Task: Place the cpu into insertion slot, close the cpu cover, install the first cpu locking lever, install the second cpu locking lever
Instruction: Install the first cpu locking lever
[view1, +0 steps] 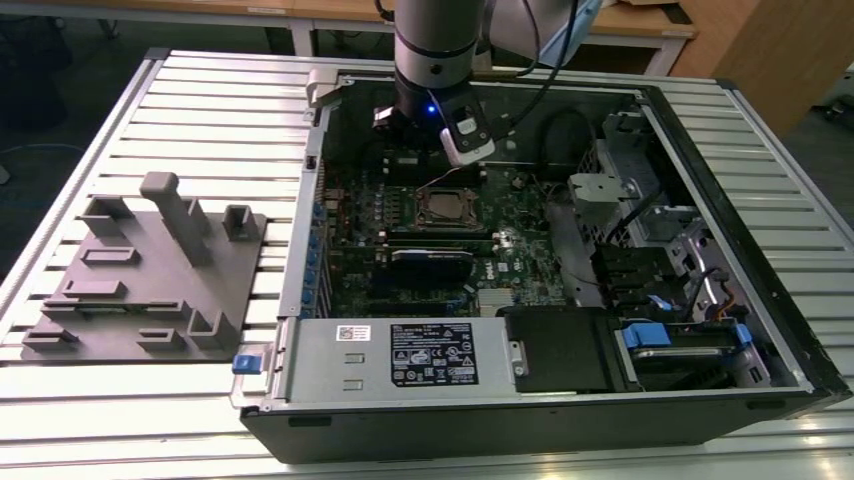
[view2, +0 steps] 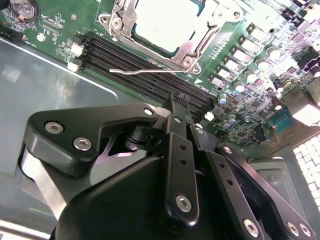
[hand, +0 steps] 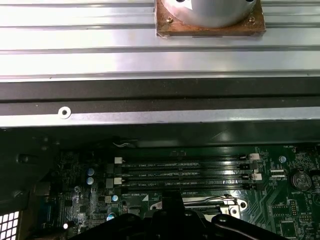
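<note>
An open computer case (view1: 790, 330) lay on its side on a slatted metal table (view1: 200, 100), probably so that the green motherboard (view1: 534, 215) faced upward within reach of the arm. A grey parts fixture (view1: 147, 290) sat on the table at the exterior view's left, well apart from the work.

The arm came down at the upper centre of the exterior view, just above the socket area. In the second wrist view, the gripper (view2: 179, 112) had its two dark fingers (view2: 177, 150) pressed together with nothing between them. That likely gave it a narrow tip for pushing, not grasping.

The cpu (view2: 162, 17), silver-topped, sat in the insertion slot (view1: 427, 215) near the middle of the board. The cpu cover (view2: 191, 47) lay flat around it, framing the chip through its window.

One thin wire locking lever (view2: 150, 71) stood free, reaching out over the long black memory slots (view2: 130, 62) between the socket and the gripper. It appeared unlatched, so the cover seemed to be held only by its own weight.
</note>
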